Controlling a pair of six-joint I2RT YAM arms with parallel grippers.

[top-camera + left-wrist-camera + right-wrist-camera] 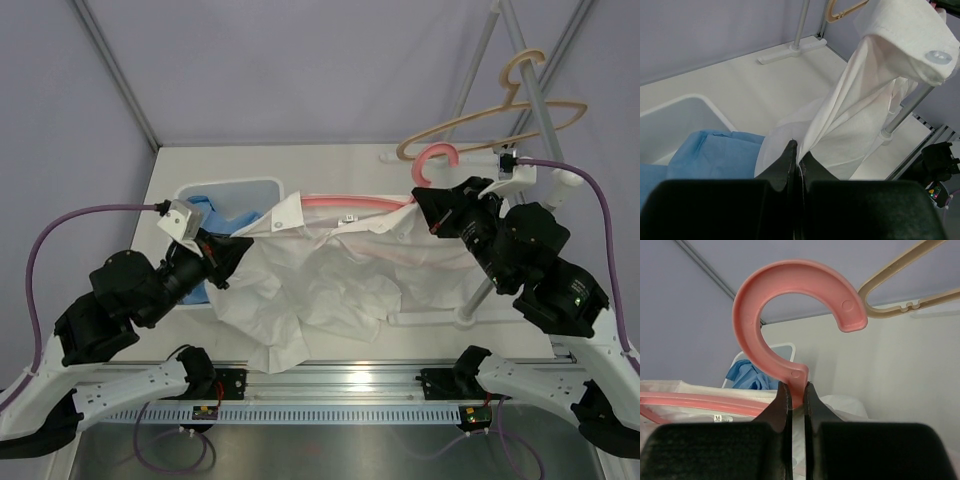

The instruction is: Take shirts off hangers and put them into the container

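We note the right pincer (pixel 795 390) clamped on the neck of the pink hanger (pixel 790 305), apparently to steady it, while the left pincer (pixel 797 150) pinches the white shirt (pixel 320 270) beside the tub (pixel 240 187), likely to pull it free; the blue shirt (pixel 213 212) lies inside.

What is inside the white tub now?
A crumpled light blue shirt fills the tub partly. The tub's floor under it is hidden, so anything below cannot be seen.

Tool (pixel 795 391) clamping pink hanger (pixel 747 325) (hook up), shirt (pixel 680 388) below
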